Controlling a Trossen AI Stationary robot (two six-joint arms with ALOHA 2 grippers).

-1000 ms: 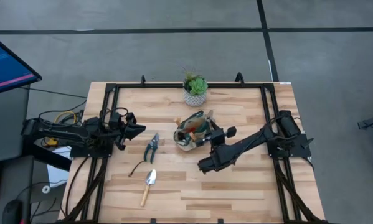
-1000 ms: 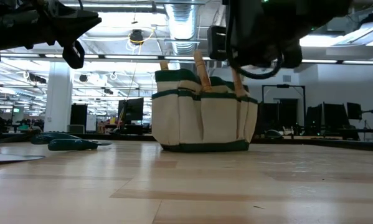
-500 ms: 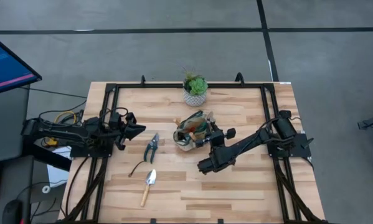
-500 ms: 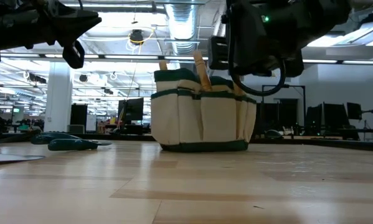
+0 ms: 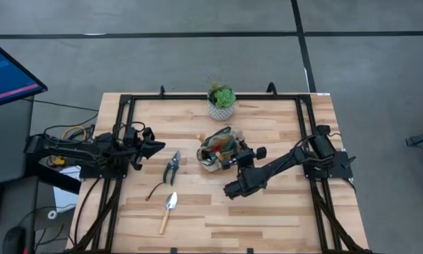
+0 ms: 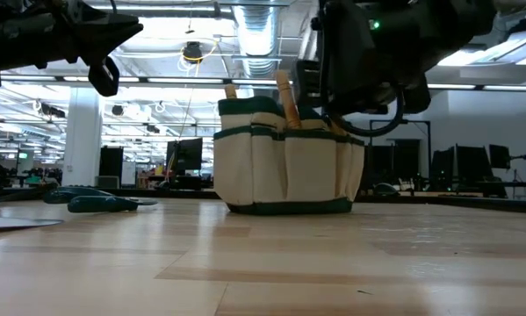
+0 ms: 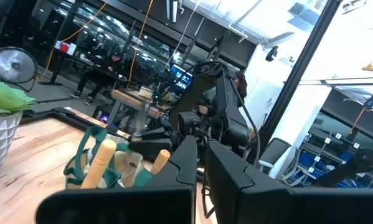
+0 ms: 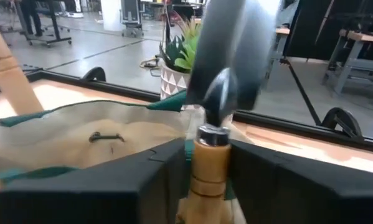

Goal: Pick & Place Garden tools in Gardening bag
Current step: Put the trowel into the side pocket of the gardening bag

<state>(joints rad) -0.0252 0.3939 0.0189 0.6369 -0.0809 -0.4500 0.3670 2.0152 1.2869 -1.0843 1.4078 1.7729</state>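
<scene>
Surface (image 5: 267,212) of pale wood planks carries everything, seen from above. Near its centre stands the gardening bag (image 5: 215,152), tan with green trim, wooden handles already poking out of its top. At 12 o'clock from the bag sits a potted plant (image 5: 221,102), which is no part of the job.

Right tool (image 5: 231,156) is at the bag's 3 o'clock rim, opening around a trowel (image 8: 218,93): the wrist view shows its fingers on either side of the wooden handle, the blade rising beyond them, with the bag's open mouth just past it. Left tool (image 5: 158,146) hangs over the surface well off at the bag's 9 o'clock, its fingers closed together on nothing, waiting.

Two tools lie loose on the surface between the left arm and the bag: pruning shears (image 5: 171,167) at the bag's 9 o'clock and a second trowel (image 5: 168,210) at about 7 o'clock, with the shears' thin black cord between that trowel and the left arm.

Risk from here, as I judge it: the bag is soft and light, so a trowel pushed against the rim or the handles already inside could tip or drag it. Letting go too early might leave the trowel balanced on the trim, ready to fall outside.
</scene>
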